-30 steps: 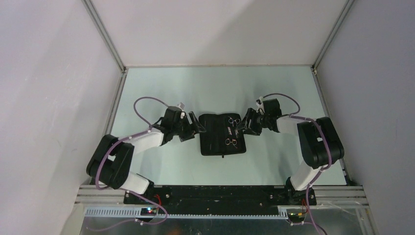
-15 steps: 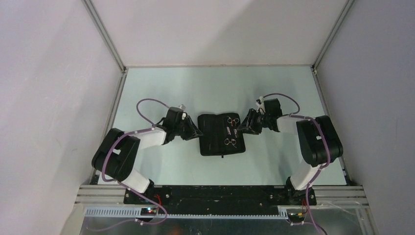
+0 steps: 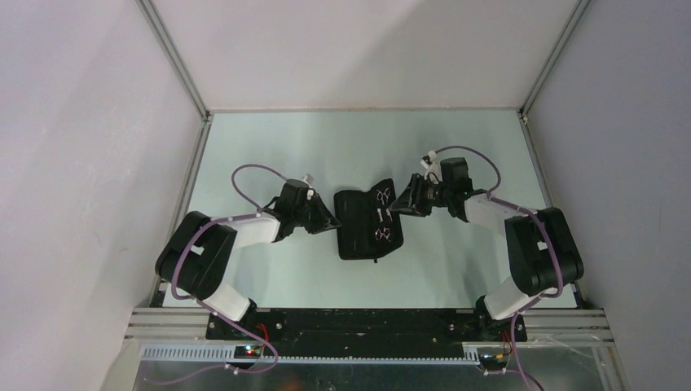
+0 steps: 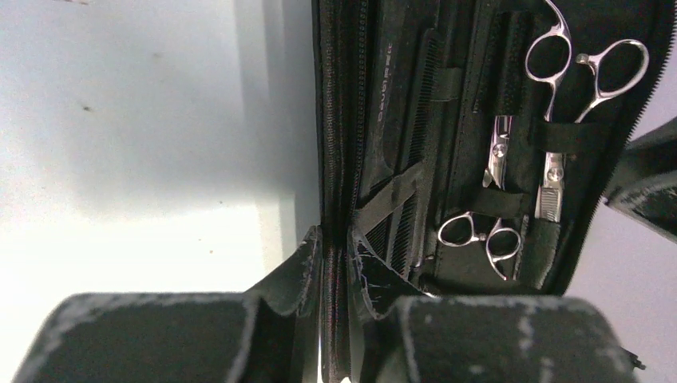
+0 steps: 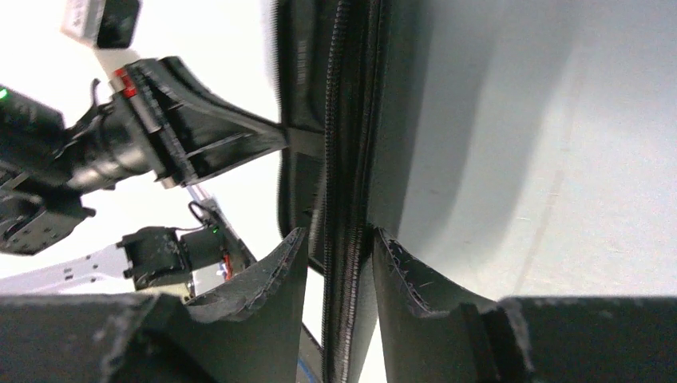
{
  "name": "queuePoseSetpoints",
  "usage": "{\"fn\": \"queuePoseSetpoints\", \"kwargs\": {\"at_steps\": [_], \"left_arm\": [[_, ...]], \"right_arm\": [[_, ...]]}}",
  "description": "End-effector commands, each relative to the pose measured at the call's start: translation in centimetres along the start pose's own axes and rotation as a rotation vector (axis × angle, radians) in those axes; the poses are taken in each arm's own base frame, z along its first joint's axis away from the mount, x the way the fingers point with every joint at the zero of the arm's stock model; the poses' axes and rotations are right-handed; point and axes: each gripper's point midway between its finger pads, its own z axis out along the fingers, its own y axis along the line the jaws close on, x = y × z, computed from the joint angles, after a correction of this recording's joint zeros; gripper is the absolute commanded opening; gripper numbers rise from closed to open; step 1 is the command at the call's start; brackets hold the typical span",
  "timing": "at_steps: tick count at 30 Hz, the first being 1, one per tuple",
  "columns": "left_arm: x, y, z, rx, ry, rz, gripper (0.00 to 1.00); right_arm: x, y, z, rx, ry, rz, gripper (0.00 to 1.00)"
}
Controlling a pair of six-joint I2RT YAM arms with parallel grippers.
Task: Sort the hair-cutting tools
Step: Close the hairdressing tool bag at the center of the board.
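Half-open blk zip case (image 4: 336, 120): 2 scissors (image 4: 552, 169) + 2 combs (image 4: 432, 80) inside

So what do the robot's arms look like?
The left arm and the right arm are made of chunky black joints with smooth white sections between them. A thin purple cable loops along each one. Each arm ends in two black wedge-shaped fingers, scuffed greyish-white.

The top camera looks down from behind; both wrist cameras closely face the black case (image 3: 364, 230) from opposite sides.
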Motion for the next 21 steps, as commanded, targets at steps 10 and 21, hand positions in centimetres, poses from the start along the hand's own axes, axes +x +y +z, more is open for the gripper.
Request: {"fn": "queuePoseSetpoints", "kwargs": {"at_steps": [10, 21], "left_arm": [[1.1, -2.6, 0.7, 0.115, 0.044, 0.009, 0.05], [1.7, -1.9, 0.7, 0.151, 0.043, -0.049, 0.07]], "right_arm": [[3.0, 9.4, 2.2, -0.255, 0.101, -0.121, 0.43], [6.4, 6.5, 8.5, -0.195, 0.23, -0.074, 0.43]]}}
